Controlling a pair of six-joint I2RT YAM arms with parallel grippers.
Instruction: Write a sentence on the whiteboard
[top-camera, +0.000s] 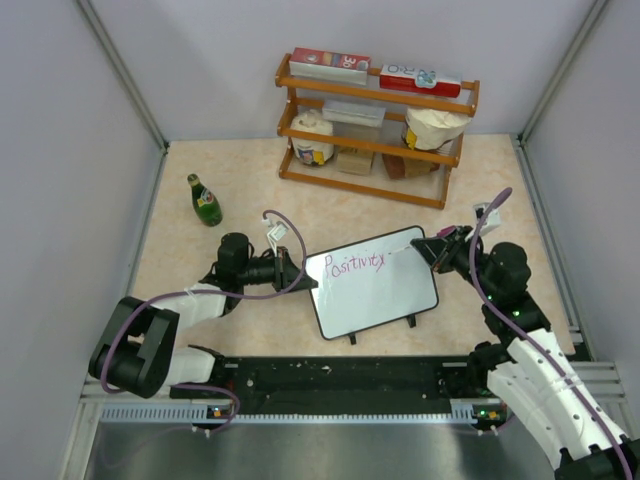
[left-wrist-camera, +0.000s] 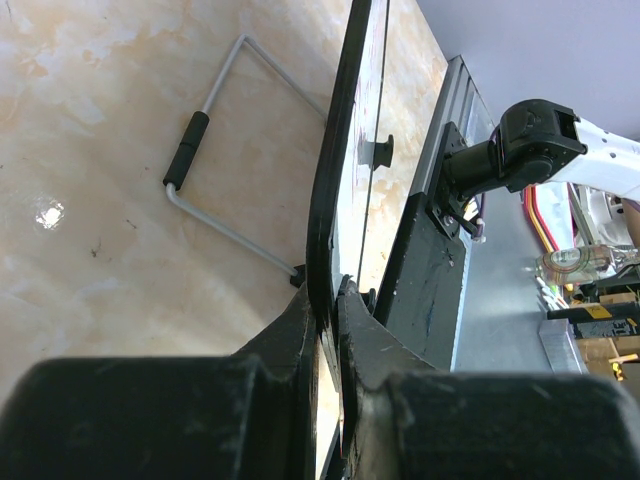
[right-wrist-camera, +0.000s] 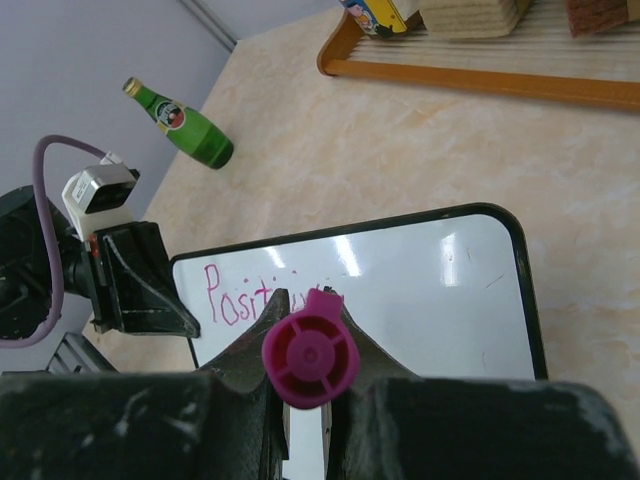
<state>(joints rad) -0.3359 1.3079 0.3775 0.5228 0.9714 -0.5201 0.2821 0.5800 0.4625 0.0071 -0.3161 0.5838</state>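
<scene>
The whiteboard (top-camera: 390, 295) stands tilted on its little feet at the table's middle. Its top line carries the sentence (top-camera: 352, 265), pink-purple writing that reads roughly "Positivity". My left gripper (top-camera: 300, 276) is shut on the board's left edge; in the left wrist view the black frame (left-wrist-camera: 335, 180) runs between the fingers (left-wrist-camera: 290, 330). My right gripper (top-camera: 442, 247) hovers over the board's top right, shut on a magenta marker (right-wrist-camera: 310, 355). The marker's capped rear end faces the right wrist camera and hides the end of the writing (right-wrist-camera: 235, 295) on the whiteboard (right-wrist-camera: 430, 290).
A green bottle (top-camera: 205, 200) stands at the back left. A wooden rack (top-camera: 375, 130) with boxes and bags lines the back wall. The board's wire stand (left-wrist-camera: 215, 170) lies behind it. The black base rail (top-camera: 340, 385) runs along the near edge.
</scene>
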